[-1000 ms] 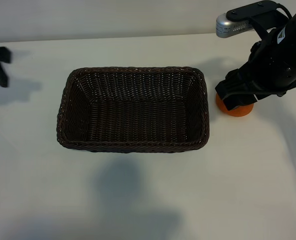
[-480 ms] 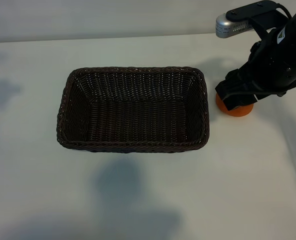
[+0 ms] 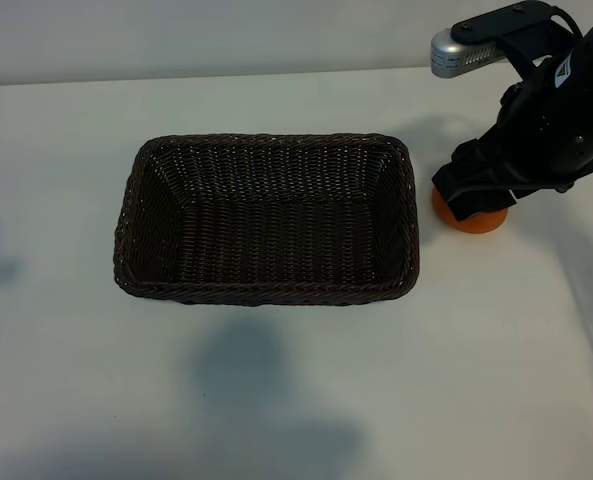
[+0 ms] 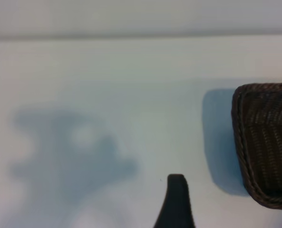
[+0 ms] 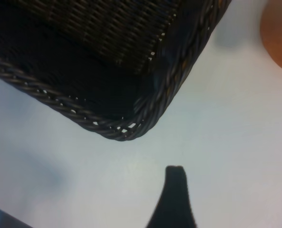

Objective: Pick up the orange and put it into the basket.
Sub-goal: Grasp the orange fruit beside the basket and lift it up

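The orange [image 3: 472, 219] lies on the white table just right of the basket [image 3: 266, 292], mostly covered by my right gripper [image 3: 479, 196], which hovers high, off to one side of it. In the right wrist view the orange [image 5: 278, 37] shows off to one side, not between the jaws. One dark fingertip [image 5: 175, 174] shows there with nothing against it, so the gripper is open. The dark-brown wicker basket is empty. My left gripper is outside the exterior view. Its wrist view shows one fingertip [image 4: 177, 183] over bare table beside the basket's end [image 4: 264, 142], open and holding nothing.
The table's back edge meets a pale wall behind the basket. A silver-capped part of the right arm [image 3: 461, 50] stands above the orange. Faint arm shadows lie on the table at the left edge and in front of the basket.
The left arm, at the exterior view's left edge a second ago, has gone out of it; its shadow slid down the left side. The right gripper has stayed off to one side of the orange.
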Robot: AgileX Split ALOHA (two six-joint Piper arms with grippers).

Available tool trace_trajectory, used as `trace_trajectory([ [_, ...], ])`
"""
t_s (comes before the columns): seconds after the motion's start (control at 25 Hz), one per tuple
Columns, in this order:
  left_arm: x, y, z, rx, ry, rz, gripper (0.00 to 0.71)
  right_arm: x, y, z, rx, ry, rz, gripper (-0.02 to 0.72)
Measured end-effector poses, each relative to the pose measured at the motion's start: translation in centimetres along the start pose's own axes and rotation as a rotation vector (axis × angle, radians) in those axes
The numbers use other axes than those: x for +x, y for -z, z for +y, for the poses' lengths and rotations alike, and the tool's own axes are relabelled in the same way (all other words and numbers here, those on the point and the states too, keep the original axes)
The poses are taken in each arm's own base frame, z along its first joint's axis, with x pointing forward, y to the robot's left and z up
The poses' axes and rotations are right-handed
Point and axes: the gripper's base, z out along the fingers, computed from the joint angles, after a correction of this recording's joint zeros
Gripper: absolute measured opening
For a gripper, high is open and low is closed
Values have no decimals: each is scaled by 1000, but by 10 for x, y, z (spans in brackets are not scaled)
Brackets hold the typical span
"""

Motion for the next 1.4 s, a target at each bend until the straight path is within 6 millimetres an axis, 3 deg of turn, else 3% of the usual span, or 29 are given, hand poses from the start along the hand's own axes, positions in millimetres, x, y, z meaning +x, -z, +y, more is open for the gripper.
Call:
trace_trajectory([
  [0.24, 58, 13, -6, -26, -44, -55, 596, -1, 0, 0, 0, 1, -7, 570],
  [0.44, 99, -6, -6, -51, -48, -48, 594, -1, 0, 0, 1, 2, -8, 570],
  [0.6, 118, -12, -7, -53, -48, -57, 594, -1, 0, 0, 2, 3, -10, 570],
  [1.4, 125, -11, -8, -53, -30, -87, 594, -2, 0, 0, 4, 10, -17, 570],
])
